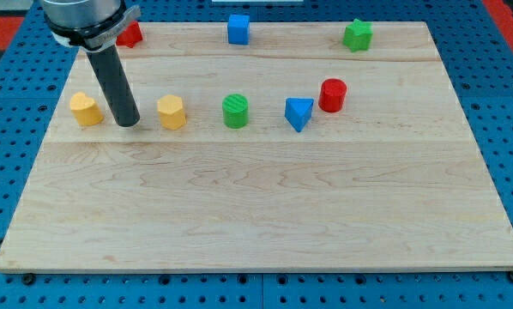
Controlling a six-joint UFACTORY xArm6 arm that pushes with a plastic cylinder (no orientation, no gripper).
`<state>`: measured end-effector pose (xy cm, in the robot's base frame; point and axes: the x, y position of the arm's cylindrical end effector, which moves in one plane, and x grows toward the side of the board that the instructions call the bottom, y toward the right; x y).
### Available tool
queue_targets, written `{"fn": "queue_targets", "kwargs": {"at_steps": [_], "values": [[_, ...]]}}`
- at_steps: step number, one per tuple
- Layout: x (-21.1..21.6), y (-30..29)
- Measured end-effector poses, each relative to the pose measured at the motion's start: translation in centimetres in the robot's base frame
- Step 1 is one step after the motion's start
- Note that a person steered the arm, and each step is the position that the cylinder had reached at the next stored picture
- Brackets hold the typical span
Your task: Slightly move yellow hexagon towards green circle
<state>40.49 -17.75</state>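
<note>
The yellow hexagon [172, 112] sits left of the board's middle. The green circle [235, 111] stands a short way to its right, with a gap between them. My tip [129, 122] rests on the board just left of the yellow hexagon, a small gap apart. It stands between the hexagon and a yellow heart-shaped block [86, 109] further left. The dark rod rises up and to the left from the tip.
A blue triangle [298, 113] and a red cylinder [332, 94] lie right of the green circle. Along the view's top are a red block [131, 35] partly behind the arm, a blue cube [238, 28] and a green star-like block [357, 35].
</note>
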Motion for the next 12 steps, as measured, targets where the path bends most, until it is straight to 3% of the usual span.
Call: {"fn": "queue_targets", "kwargs": {"at_steps": [2, 12], "values": [[-2.5, -0.7], [-4.1, -0.7]]}}
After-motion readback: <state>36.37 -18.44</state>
